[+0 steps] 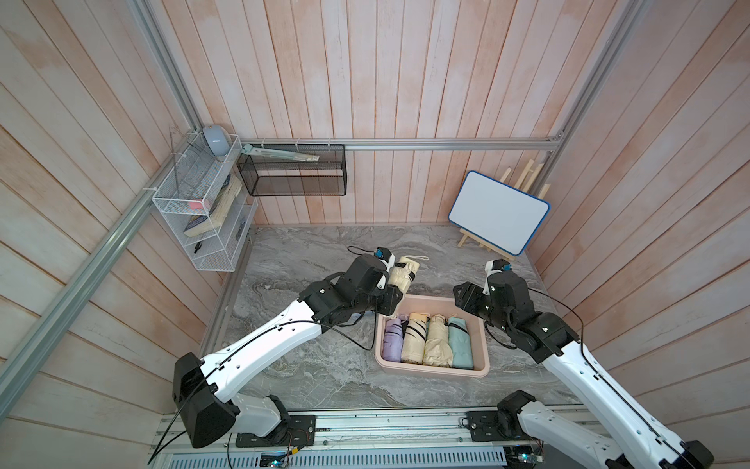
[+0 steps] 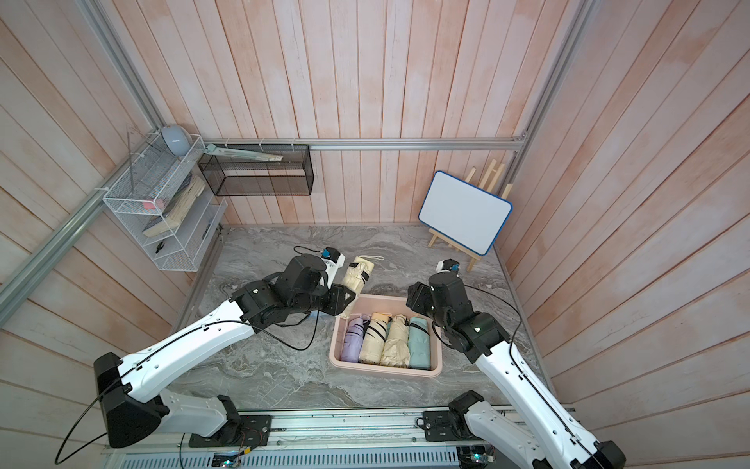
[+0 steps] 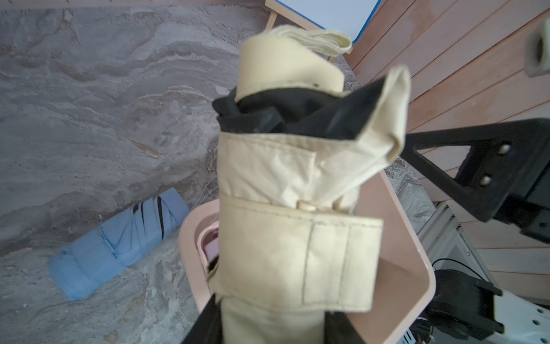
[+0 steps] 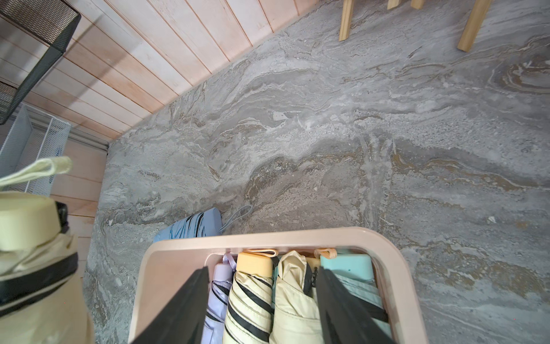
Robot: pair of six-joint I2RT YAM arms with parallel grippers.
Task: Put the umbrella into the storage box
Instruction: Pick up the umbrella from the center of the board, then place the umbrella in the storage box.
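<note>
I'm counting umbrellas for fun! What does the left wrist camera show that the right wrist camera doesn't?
Only the left wrist view shows the whiteboard and the closure strap around the cream umbrella, which the left gripper holds. Only the right wrist view shows the row of four umbrellas in the storage box, beneath the open right gripper, plus the black mesh basket. Both show the cream umbrella, the storage box and the blue umbrella lying on the marble table.
</note>
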